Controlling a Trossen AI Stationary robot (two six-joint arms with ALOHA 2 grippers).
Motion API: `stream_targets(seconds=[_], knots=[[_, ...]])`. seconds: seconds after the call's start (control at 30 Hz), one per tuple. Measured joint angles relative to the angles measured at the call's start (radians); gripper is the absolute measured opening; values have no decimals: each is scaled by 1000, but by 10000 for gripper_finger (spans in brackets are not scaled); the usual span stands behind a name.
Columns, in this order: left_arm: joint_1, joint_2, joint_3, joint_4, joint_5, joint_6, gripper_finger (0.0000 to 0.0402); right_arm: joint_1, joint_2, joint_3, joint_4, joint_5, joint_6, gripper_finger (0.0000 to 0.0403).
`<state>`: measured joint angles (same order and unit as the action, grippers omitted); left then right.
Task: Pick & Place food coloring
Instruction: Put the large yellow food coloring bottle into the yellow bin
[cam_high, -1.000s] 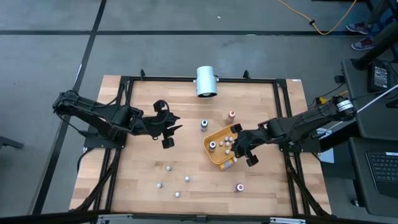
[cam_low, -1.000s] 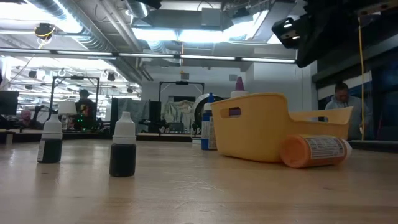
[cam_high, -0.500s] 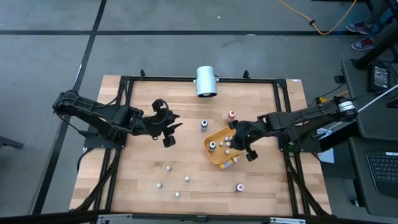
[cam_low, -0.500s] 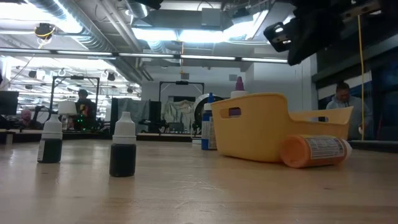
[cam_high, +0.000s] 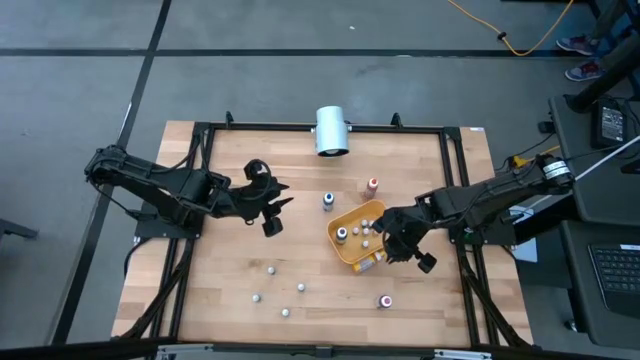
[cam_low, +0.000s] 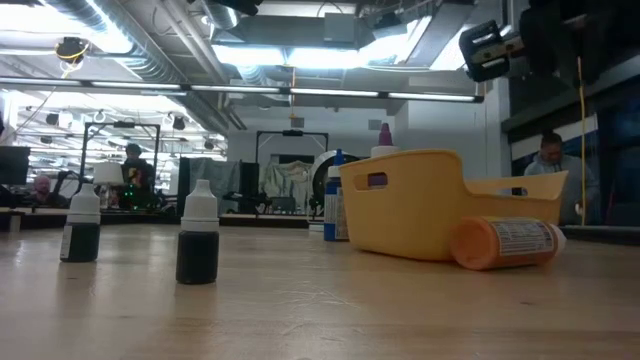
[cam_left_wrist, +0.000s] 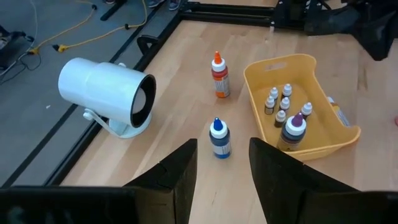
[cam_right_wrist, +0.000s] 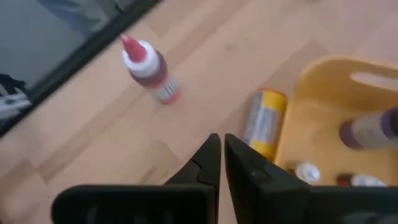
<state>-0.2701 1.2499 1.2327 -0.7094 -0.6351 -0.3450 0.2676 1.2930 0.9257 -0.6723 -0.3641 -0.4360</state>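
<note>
Several food coloring bottles (cam_left_wrist: 281, 107) stand inside smooth yellow plastic tray (cam_high: 345, 226), more scattered loose on pale wood-plank table (cam_high: 230, 290), one yellow bottle (cam_right_wrist: 264, 122) lying flat against tray's outer wall. Right gripper (cam_high: 405, 248) hovers just beside tray, above that lying bottle, fingers nearly pressed together, empty. Left gripper (cam_high: 270, 205) waits well apart, fingers spread, empty.
</note>
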Motion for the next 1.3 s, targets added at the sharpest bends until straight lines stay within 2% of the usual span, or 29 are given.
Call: stream_targets(seconds=[0.1,0.27,0.4,0.5,0.7,0.97,1.1,1.3], knots=[[0,0,0,0,0,0,141,0,0,0,-1,-6,16,44],[0,0,0,0,5,-1,141,3,23,0,-3,1,37,110],[0,0,0,0,5,-1,141,28,85,0,13,12,35,160],[0,0,0,0,6,-1,141,40,137,-1,26,12,22,179],[0,0,0,0,7,-5,141,44,216,-1,104,106,-9,178],[-3,0,0,1,34,-12,141,43,295,-1,128,113,39,169],[-3,0,0,1,34,-12,141,43,306,-1,132,189,78,169],[-3,0,0,2,34,-12,141,45,329,-1,143,198,97,169]])
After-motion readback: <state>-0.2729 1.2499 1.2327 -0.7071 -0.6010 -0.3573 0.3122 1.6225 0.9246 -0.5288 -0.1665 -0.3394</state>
